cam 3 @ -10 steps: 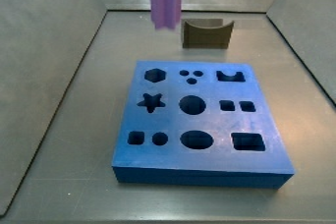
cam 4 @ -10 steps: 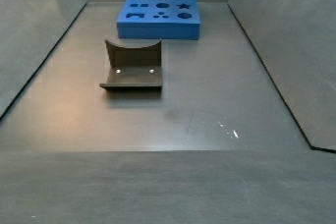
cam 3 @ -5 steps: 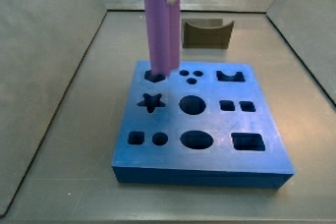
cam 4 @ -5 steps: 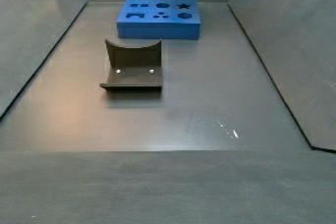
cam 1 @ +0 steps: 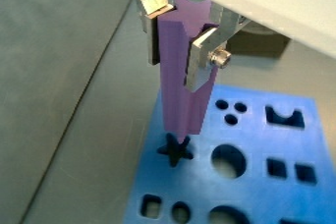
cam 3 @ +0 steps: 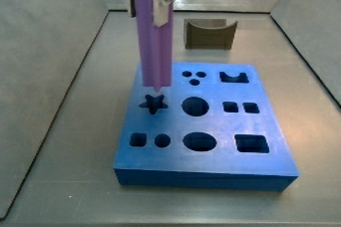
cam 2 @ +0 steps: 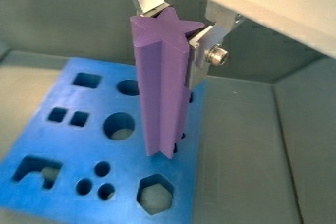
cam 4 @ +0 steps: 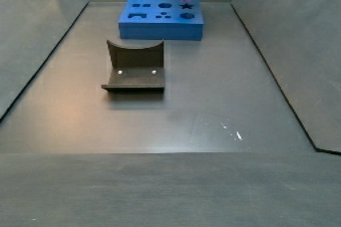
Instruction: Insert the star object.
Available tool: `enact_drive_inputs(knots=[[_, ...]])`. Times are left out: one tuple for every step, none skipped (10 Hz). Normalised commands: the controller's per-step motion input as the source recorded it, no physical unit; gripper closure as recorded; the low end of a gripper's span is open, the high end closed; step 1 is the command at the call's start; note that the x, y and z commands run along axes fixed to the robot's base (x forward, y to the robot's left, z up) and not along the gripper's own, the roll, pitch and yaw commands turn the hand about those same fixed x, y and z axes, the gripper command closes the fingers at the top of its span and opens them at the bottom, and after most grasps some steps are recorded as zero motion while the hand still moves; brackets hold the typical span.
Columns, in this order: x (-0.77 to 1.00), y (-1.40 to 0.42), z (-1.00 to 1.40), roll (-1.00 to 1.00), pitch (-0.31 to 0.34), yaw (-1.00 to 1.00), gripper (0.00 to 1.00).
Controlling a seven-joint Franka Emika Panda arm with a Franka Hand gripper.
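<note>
Both wrist views: gripper (cam 1: 182, 20) clamping star object (cam 1: 183, 76); star hole (cam 3: 154, 103) clear in the first.

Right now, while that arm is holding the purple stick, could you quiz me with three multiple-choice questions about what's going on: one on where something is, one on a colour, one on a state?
1. Where is the lower end of the star object?
A. Just above the star-shaped hole
B. Inside the round hole
C. Lying on the floor

2. What colour is the block with the holes?
A. Red
B. Blue
C. White

3. How is the gripper just now?
A. Open and empty
B. Shut on the star object
C. Shut on the U-shaped block

Answers:
1. A: in a side view the peg hangs upright with its tip over the star-shaped hole.
2. B: both side views show it blue.
3. B: both wrist views show the silver fingers clamped on the peg's upper end; the dark U-shaped block sits apart on the floor.
</note>
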Motion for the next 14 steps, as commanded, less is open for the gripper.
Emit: enact_drive_inputs(knots=[[0.01,-0.48,-0.35,0.00,0.137,-0.64,1.00],[0.11,-0.57,-0.32,0.00,0.081,-0.54,1.00],[0.13,-0.47,-0.26,0.04,0.117,-0.41,1.00],[0.03,-0.05,-0.28,0.01,0.097,-0.21,1.00],[0.00,0.14,-0.33,0.04,0.106,-0.14,1.00],[0.00,0.23,-0.28,0.02,0.077,0.00,1.00],[0.00,0.18,-0.35,0.00,0.033,0.08,1.00],[0.00,0.14,-0.38,0.03,0.000,0.27,1.00],[0.00,0.10,-0.41,0.03,0.000,0.26,1.00],[-0.07,0.06,-0.46,0.05,-0.021,0.42,1.00],[-0.12,0.03,-0.50,0.03,-0.066,0.54,1.00],[0.00,0.00,-0.63,0.00,-0.020,0.41,1.00],[0.05,-0.03,-0.94,0.00,-0.004,0.19,1.00],[0.01,-0.02,-1.00,0.02,-0.027,0.11,1.00]])
